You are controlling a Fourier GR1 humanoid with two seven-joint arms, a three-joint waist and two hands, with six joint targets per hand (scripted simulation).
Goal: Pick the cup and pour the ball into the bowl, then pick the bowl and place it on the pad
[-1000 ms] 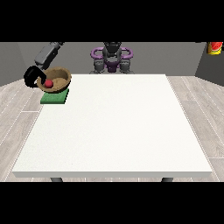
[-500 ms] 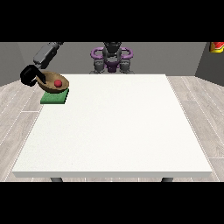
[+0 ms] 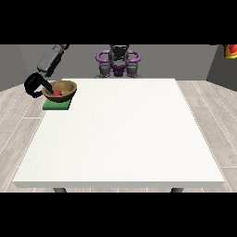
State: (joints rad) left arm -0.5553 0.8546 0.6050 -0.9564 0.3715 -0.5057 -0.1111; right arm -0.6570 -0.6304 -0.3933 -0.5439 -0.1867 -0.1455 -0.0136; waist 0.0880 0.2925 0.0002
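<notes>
Front view, the only one we get: we see the bowl [image 3: 59,89] sitting over the green pad [image 3: 56,105] near the table's [image 3: 120,134] far corner, at about ten o'clock from the table centre, with the red ball [image 3: 57,93] inside it. That puts the pour behind us by our reading, and the bowl looks to be at its goal, though we cannot tell whether its base fully rests on the pad or hangs a touch above it. The hand at the view's left [image 3: 34,86] is at the bowl's nine o'clock side, off the table edge, its dark fingers curving toward the rim; whether they pinch the rim or have let go we cannot tell, the shapes merge there. We judge the hand sits on that side because the pad lies right at the table's edge, so reaching the rim from outside keeps the arm off the bowl's contents and keeps the ball from tipping out. The bowl looks level, which suits carrying a loose ball. No cup shows anywhere on the table. The other hand is not visible; we only see the torso [image 3: 118,61] at twelve o'clock behind the table. A red and yellow thing [image 3: 230,50] shows at the far two o'clock corner of the view, most likely the cup, held up off the table by the other hand. Remaining step, as we judge it: release and back away without nudging the bowl.
</notes>
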